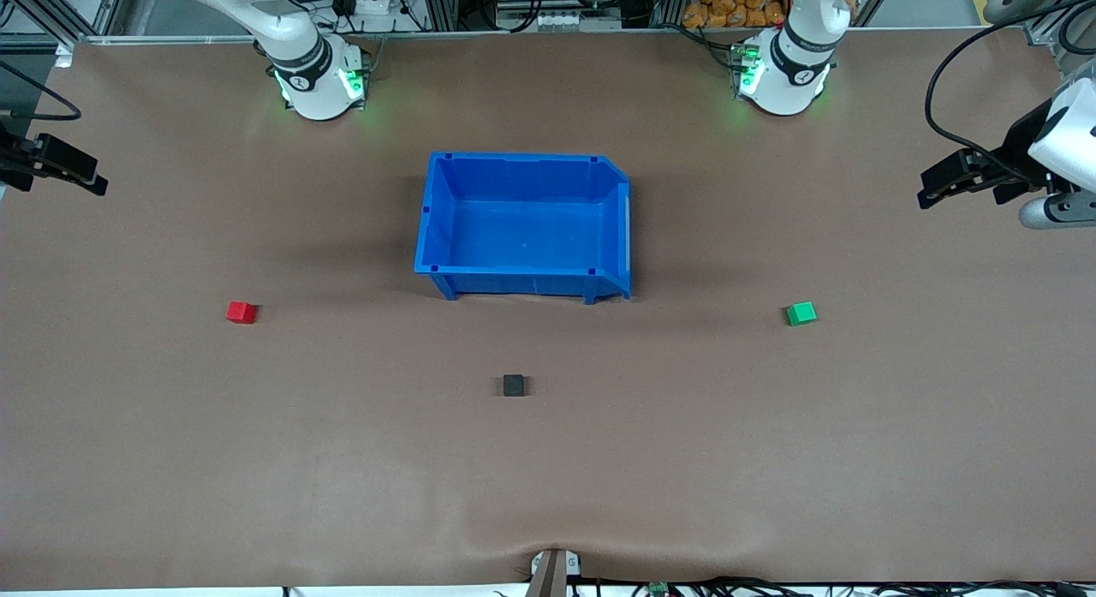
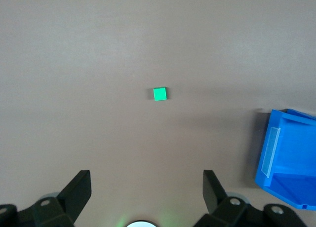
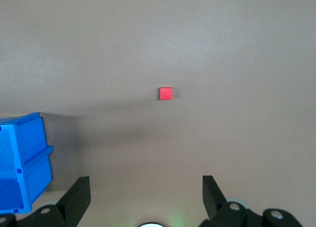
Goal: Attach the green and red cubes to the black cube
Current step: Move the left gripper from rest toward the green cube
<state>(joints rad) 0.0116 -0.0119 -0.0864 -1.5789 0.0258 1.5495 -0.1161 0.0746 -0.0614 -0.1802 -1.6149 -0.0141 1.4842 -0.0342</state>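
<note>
the red cube (image 1: 241,312) sits on the tabletop (image 1: 548,477) toward the right arm's end, and the green cube (image 1: 801,313) sits toward the left arm's end. the black cube (image 1: 513,385) lies between them, a little nearer the front camera than either, and nearer that camera than the blue bin (image 1: 524,286) (which is empty as far as the views show). all three cubes stand well apart, nothing attached yet.

the right gripper (image 1: 64,170) hangs over the tabletop's edge at its own end, fingers (image 3: 74,197) spread wide and holding nothing. its wrist view shows the red cube (image 3: 166,93) straight ahead of the gap between the fingers, lined up on the midline. the left gripper (image 1: 963,179) hangs likewise over its own end, fingers (image 2: 78,191) spread and empty, with the green cube (image 2: 159,94) ahead of the gap and nearly centred.

so each cube lies squarely ahead of its nearer arm: red for the right, green for the left. a cube has no long axis to favour, and each seems nearly square to the fingers, so little or no wrist twist is needed before closing.
</note>
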